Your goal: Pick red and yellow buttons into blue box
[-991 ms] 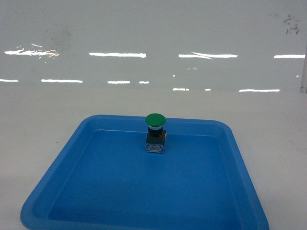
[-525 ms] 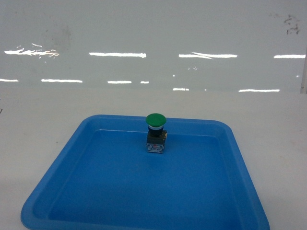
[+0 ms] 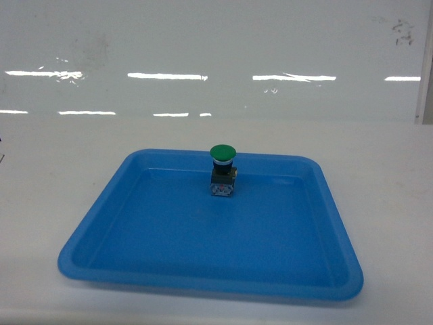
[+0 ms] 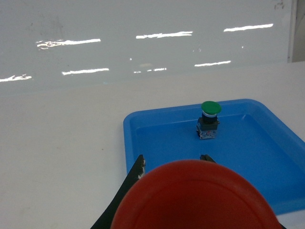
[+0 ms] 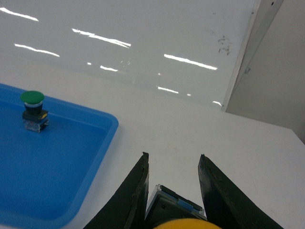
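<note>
Comparing head views, the shallow tray (image 3: pixel 325 203) with the green button (image 3: pixel 222 167) now sits farther off and fully in frame, so I judge the base has backed away to carry. My left gripper (image 4: pixel 174 164) is clamped on the red button (image 4: pixel 195 195), my right gripper (image 5: pixel 172 164) on the yellow button (image 5: pixel 183 217), both held above the table (image 5: pixel 190 129). No blue box is in sight.

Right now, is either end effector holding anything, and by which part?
Left end effector holds the red button; right end effector holds the yellow button by its blocky base. The left's grip point is hidden.
</note>
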